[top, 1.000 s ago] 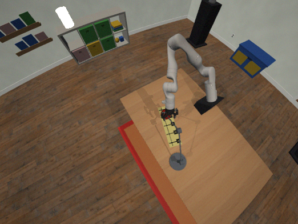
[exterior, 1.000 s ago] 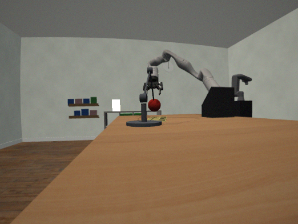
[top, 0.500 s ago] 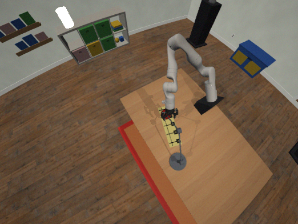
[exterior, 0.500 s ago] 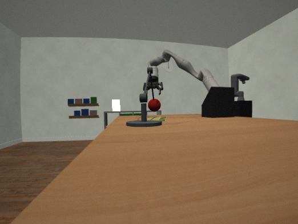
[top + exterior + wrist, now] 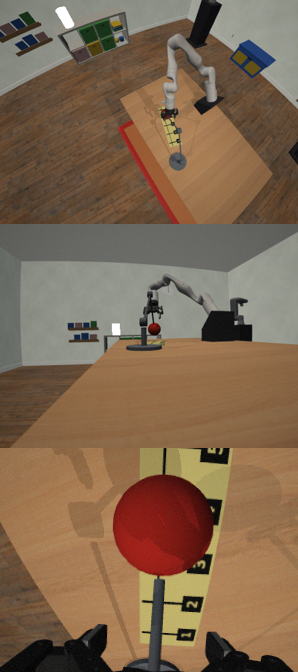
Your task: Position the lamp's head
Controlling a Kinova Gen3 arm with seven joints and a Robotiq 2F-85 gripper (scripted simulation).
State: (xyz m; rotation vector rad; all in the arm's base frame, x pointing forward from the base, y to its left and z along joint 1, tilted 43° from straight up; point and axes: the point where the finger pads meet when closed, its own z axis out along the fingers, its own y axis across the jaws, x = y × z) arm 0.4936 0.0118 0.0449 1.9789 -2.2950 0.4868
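Hanging above the yellow numbered strip [image 5: 186,538], the red lamp head [image 5: 162,524] blocks much of the scale in the wrist view: marks 1, 2 and 5 read plainly, 3 peeks out at the ball's 5 o'clock edge, and 4 is almost wholly hidden at its 3 o'clock side. Exactly which mark sits under the head's middle cannot be told, though it lies between 2 and 5. In the top view the head is nearly covered by the gripper [image 5: 169,114], with only slivers of red showing. The strip's numbers are too small to read there. In the exterior view the strip [image 5: 157,342] is a thin sliver behind the lamp base [image 5: 144,347], and the lamp's jointed links [image 5: 143,321] partly overlap the wrist.

The gripper [image 5: 156,653] stands fully open and grips nothing. Its dark fingers spread to either side of the thin grey stem [image 5: 157,613] that runs up to the head, with clear gaps between them. From the side, the gripper [image 5: 153,313] hangs directly above the head [image 5: 154,328], at its 12 o'clock, and the ball floats clear of the wooden bench [image 5: 182,384].
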